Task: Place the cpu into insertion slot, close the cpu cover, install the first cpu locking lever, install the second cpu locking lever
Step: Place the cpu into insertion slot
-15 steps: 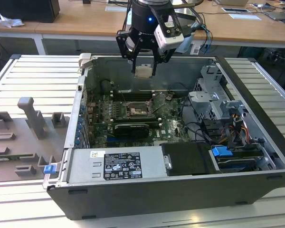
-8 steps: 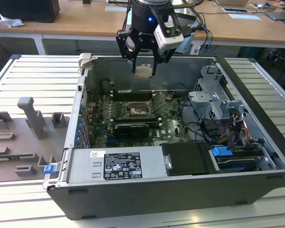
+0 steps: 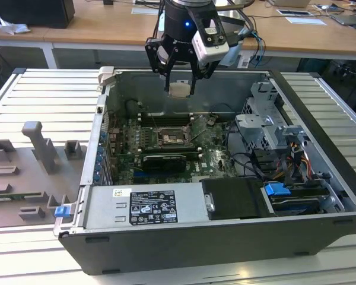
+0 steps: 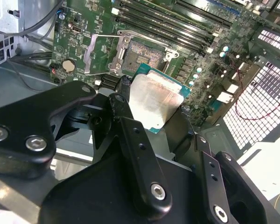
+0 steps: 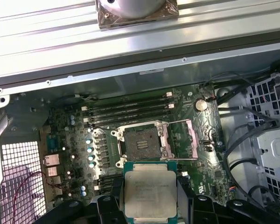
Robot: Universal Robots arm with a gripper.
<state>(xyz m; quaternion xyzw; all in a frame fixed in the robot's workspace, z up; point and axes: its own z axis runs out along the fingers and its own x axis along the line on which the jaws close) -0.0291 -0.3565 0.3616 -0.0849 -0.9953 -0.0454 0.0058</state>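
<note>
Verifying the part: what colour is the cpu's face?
The cpu is pale silver, green-edged; best in the first wrist view.

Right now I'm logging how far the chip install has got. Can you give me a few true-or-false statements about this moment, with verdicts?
1. The gripper is shut on the cpu. True.
2. The cpu sits in the insertion slot. False: the slot is bare, and in the exterior view the chip hangs above the motherboard, apart from it.
3. The cpu cover is closed over the slot. False: it is swung open and lies beside the slot.
4. The cpu's pale metal face shows in both wrist views. True.
5. The memory slots run alongside the insertion slot on the same green board. True.
</note>
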